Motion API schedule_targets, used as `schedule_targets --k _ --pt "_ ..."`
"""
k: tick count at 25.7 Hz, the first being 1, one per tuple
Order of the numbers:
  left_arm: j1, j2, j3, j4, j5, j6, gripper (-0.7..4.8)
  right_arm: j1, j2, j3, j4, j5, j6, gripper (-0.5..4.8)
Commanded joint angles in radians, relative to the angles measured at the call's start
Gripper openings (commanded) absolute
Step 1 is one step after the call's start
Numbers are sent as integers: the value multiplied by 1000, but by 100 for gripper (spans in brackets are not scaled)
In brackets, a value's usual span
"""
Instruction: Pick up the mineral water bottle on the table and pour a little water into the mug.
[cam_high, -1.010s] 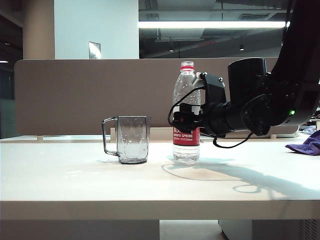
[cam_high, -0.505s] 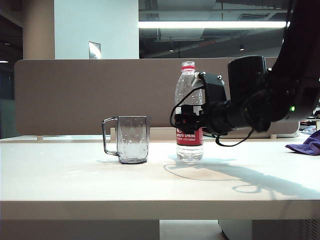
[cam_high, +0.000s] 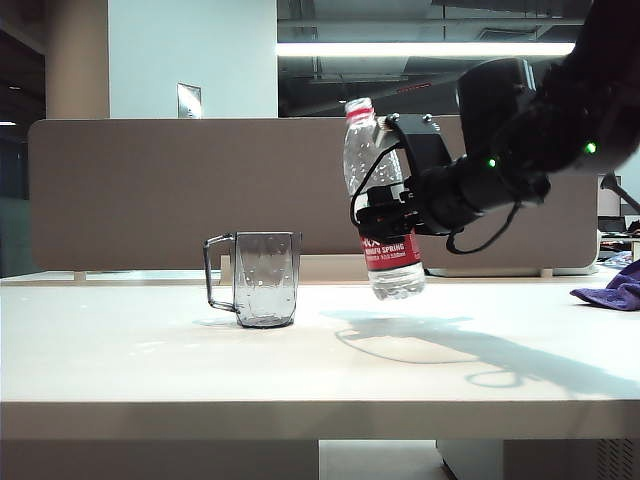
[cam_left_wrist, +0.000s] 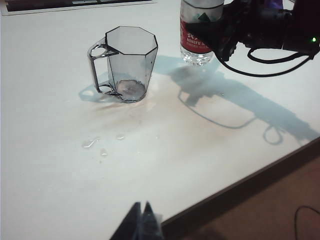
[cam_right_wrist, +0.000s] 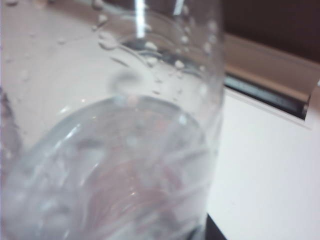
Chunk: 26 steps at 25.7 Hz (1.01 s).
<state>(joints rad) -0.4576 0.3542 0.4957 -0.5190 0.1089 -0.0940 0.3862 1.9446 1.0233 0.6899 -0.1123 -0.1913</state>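
Note:
The mineral water bottle (cam_high: 368, 165) hangs above the table (cam_high: 150, 360), tilted with its red-ringed neck leaning left toward the mug (cam_high: 267, 278). My right gripper (cam_high: 386, 218) is shut on the bottle's middle, just above the red label. The bottle's base is clear of the tabletop, to the right of the mug. In the right wrist view the clear bottle (cam_right_wrist: 125, 150) fills most of the picture and hides most of the fingers. The smoky-grey mug (cam_left_wrist: 131, 62) stands upright and apart from the bottle (cam_left_wrist: 197, 42). My left gripper (cam_left_wrist: 141, 214) is shut on nothing, near the table's front edge.
A purple cloth (cam_high: 612, 290) lies at the table's far right. Water drops (cam_left_wrist: 95, 145) dot the top in front of the mug. The grey-brown divider panel (cam_high: 130, 190) runs along the back. The table's front edge (cam_left_wrist: 240, 185) is close to my left gripper.
My right gripper has lifted the bottle off the table and tilted its neck left toward the mug. The mug and the left arm have not moved.

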Motion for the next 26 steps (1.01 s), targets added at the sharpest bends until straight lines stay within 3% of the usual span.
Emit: schedule_targets --k 1,5,10,16,26 --pt "-1 0 3 8 0 5 -5 5 -13 91 -200 11 -90 252" --pt "-1 0 3 8 0 5 -5 19 -15 203 -351 82 -230 251" --pt "-1 0 3 8 1 8 -5 57 -17 302 -526 249 -533 251" --pt "-1 0 3 8 1 8 -5 63 -17 313 -536 410 -798 252" --pt "0 0 3 8 0 8 -5 64 -17 313 -392 406 -1043 251"
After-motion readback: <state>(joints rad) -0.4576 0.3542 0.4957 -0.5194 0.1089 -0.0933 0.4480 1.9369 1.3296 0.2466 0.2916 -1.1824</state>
